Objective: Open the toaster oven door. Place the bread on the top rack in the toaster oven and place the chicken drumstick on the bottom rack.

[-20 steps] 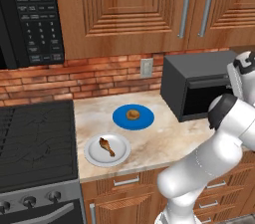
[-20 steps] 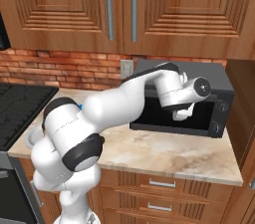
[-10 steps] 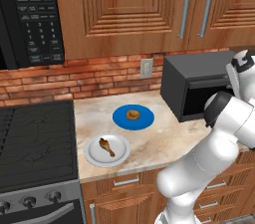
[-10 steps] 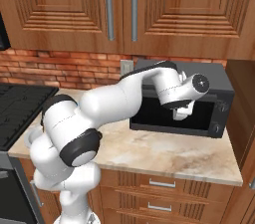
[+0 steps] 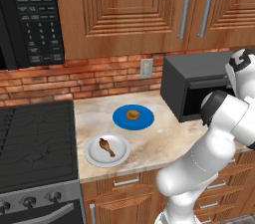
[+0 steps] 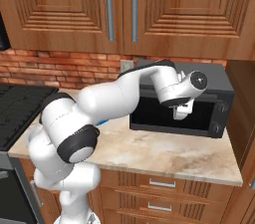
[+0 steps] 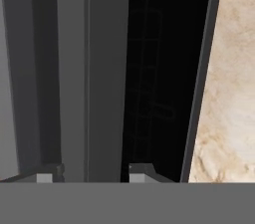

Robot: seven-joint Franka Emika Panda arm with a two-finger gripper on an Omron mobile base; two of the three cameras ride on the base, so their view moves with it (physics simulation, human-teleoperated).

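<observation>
Reaching: the white arm stretches to the front of the toaster oven [image 6: 184,101], its hand [image 6: 180,114] at the upper part of the toaster oven door [image 6: 172,114].
Hand: the hand view shows its two dark fingertips [image 7: 142,170] set apart on either side of a grey bar that runs along the oven's front; I cannot tell whether they press on it or only straddle it.
Toaster oven: a dark grey box at the far right of the table [image 5: 169,141], against the brick wall [image 5: 99,76], below the wooden cabinets [image 5: 139,9].
Door: the dark window faces forward in the right base view; in the hand view faint wire shelves show behind the glass, and I cannot tell whether the door has begun to tilt.
Bread [image 5: 132,115]: a small round golden piece in the middle of the blue plate [image 5: 122,118], left of the oven and well apart from it.
Chicken drumstick [image 5: 106,147]: lies on the white plate [image 5: 94,156] near the table's front edge, nearer and further left than the blue plate.
Surroundings: a black microwave [image 5: 30,16] hangs at the upper left above the dark stove [image 5: 35,143]; an outlet [image 5: 146,68] sits on the wall behind the blue plate.
</observation>
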